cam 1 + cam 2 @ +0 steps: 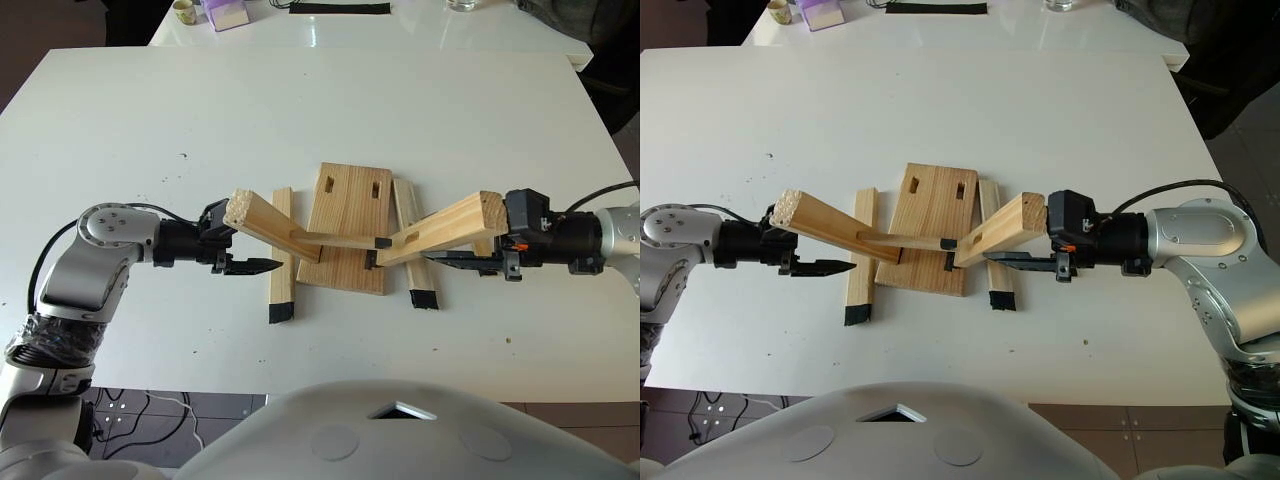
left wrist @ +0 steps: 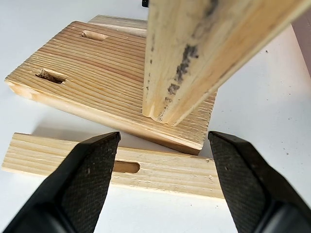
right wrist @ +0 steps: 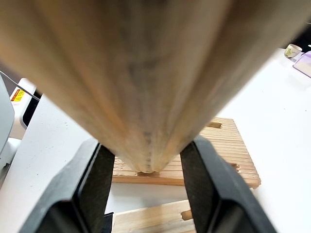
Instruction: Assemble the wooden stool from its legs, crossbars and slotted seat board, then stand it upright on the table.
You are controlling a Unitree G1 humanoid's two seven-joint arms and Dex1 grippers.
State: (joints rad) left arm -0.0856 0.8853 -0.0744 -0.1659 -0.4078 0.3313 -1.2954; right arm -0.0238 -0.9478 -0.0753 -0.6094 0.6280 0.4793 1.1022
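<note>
My left gripper [image 1: 262, 264] is part open by a wooden leg [image 1: 262, 222], which is tilted above the white table [image 1: 120, 130]. A thin crossbar [image 1: 335, 240] sticks out of that leg towards the middle. My right gripper [image 1: 435, 259] is shut on a second leg [image 1: 450, 228], whose fingers [image 3: 92, 179] press both of its sides. That leg's dark tip meets the crossbar's end over the slotted seat board [image 1: 350, 200], which lies flat. Two more legs [image 1: 283, 275] [image 1: 413, 255] with black ends lie on either side of the board. In the left wrist view the board [image 2: 97, 82] and a slotted leg [image 2: 160, 170] lie below.
A second white table [image 1: 400, 25] stands behind, carrying a cup [image 1: 185, 12], a purple box [image 1: 226, 13] and a black strip [image 1: 340, 8]. Bare tabletop extends to the left, the right and behind the parts. The near table edge runs just under both arms.
</note>
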